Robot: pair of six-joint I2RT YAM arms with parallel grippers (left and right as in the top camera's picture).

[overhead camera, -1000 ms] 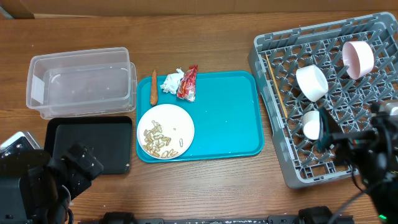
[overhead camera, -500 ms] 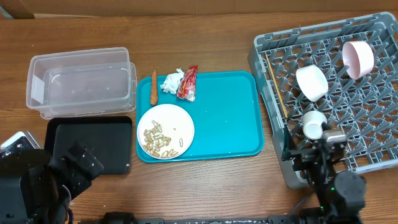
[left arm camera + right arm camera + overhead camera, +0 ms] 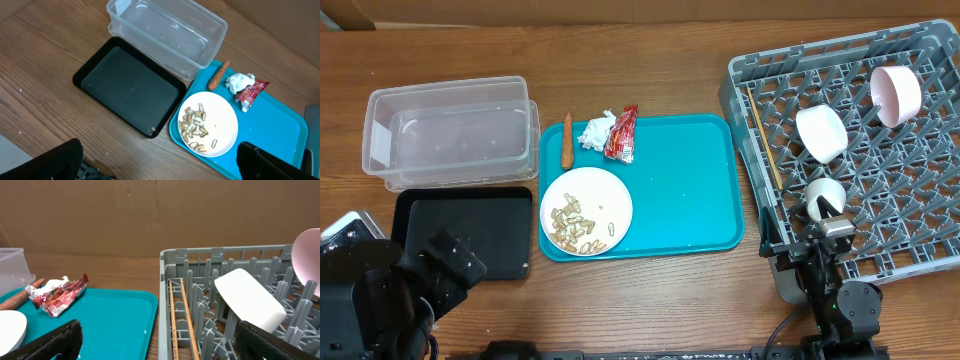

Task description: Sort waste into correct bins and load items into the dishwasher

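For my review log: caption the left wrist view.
Empty clear tub and black tray; shells on a plate on the teal tray; carrot, tissue, wrapper nearby.

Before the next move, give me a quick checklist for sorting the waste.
1. Tub empty and uncovered: ok.
2. Black tray empty: ok.
3. Tissue, wrapper and carrot exposed, nothing on top: ok.
4. Plate cleared for racking: not ok, shells lie on it.
5. Left gripper open and empty: ok.
6. Right gripper open and empty: ok.
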